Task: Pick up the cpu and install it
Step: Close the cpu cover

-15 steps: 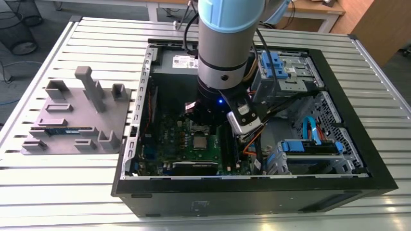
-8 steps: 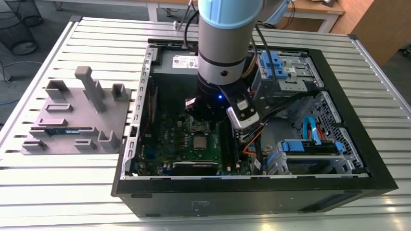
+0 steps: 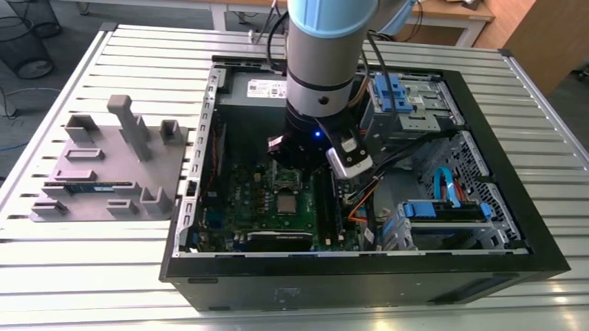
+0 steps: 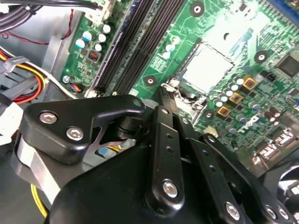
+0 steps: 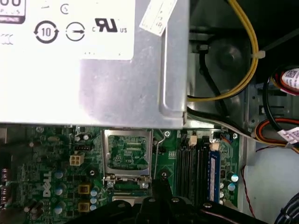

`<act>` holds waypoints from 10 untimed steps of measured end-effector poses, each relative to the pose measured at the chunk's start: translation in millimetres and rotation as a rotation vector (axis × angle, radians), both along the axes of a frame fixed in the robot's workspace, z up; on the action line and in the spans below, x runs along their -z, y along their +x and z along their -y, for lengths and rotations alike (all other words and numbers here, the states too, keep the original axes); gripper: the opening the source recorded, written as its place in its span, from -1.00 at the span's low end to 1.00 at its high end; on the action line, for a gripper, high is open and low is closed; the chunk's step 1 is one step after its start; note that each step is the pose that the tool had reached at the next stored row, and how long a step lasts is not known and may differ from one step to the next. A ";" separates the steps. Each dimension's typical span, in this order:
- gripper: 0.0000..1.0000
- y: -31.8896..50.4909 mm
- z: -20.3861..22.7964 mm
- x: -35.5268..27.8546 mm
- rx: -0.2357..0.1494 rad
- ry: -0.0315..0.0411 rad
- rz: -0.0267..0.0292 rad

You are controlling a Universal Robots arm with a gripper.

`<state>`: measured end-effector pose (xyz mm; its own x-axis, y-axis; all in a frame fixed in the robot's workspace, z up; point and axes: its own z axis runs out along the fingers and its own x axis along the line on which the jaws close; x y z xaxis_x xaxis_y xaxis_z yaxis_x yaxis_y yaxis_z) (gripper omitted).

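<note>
The cpu (image 3: 288, 203) is a small silver square lying flat in its socket on the green motherboard (image 3: 248, 200) inside the open computer case. It shows as a pale metal square (image 4: 205, 67) in the second wrist view. My gripper (image 3: 292, 164) hangs just above the board, beside the socket. Its black fingers (image 4: 164, 116) come together at a tip (image 4: 163, 93), shut, with nothing visible between them. The tip is close to the socket's thin metal lever (image 5: 159, 142). The socket's load plate (image 5: 127, 149) stands open.
The grey power-supply box (image 5: 88, 84) lies behind the socket. Memory slots (image 5: 191, 163) and yellow and black cables (image 5: 243, 70) flank it. Drive cages with blue clips (image 3: 405, 96) fill the case on the exterior view's right. A grey tray (image 3: 110, 172) holding a memory stick (image 3: 87, 186) stands outside, on the left.
</note>
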<state>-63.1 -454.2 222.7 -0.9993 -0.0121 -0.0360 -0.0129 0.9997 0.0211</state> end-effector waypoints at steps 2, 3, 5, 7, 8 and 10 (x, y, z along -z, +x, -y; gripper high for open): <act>-0.79 1.1 -1.3 0.5 -0.001 0.0019 -0.0001; -0.79 1.6 -1.6 0.8 -0.003 0.0031 -0.0001; -0.79 1.8 -1.7 1.5 -0.016 0.0062 0.0000; -0.79 1.9 -1.7 2.2 -0.036 0.0082 0.0000; -0.79 1.9 -1.7 2.6 -0.049 0.0092 -0.0001; -0.79 1.9 -1.7 3.1 -0.077 0.0100 -0.0003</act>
<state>-61.2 -452.5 219.6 -0.9954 -0.0887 -0.0362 -0.0899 0.9955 0.0311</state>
